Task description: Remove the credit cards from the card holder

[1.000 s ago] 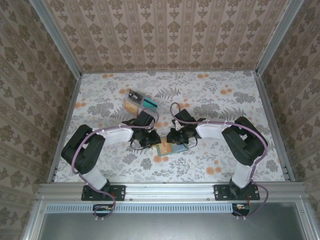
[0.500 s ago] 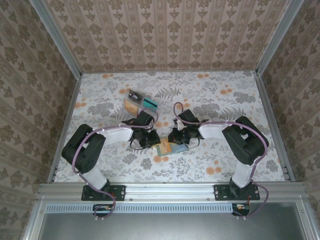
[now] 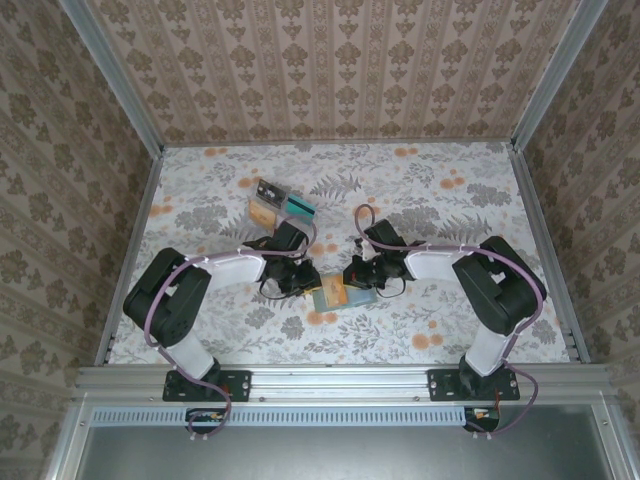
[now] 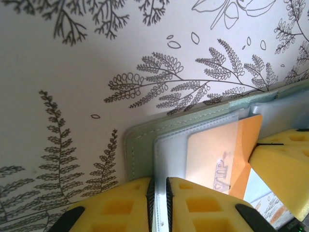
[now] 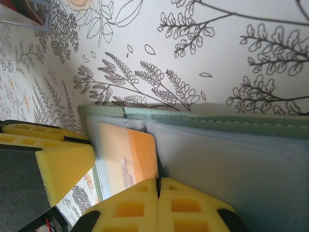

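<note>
While my two arms meet low over the table (image 4: 72,72), the card holder (image 3: 334,294) lies open and flat between my grippers. My left gripper (image 4: 158,187) is clamped on it. Its two yellow pads stand a sliver apart, with the edge of the pale blue-grey lining pinched between them. Just ahead of those fingertips the stitched grey-green cover runs round the lining. Ahead and to their right, a tan-orange credit card (image 4: 219,152) sits partly under a clear sleeve, printed face up.

My right gripper (image 5: 158,187) has its pads pressed flat together. The orange card's near corner ends right at that seam, with a wide pale pocket to its right. Whether the corner is caught between the pads I cannot tell. From the right wrist, one yellow pad of the left gripper shows to the left of my right fingertips, close beside the card. Beyond both grippers and close behind the left one, a clear tray (image 3: 281,205) of coloured cards rests on the leaf-printed surface.
</note>
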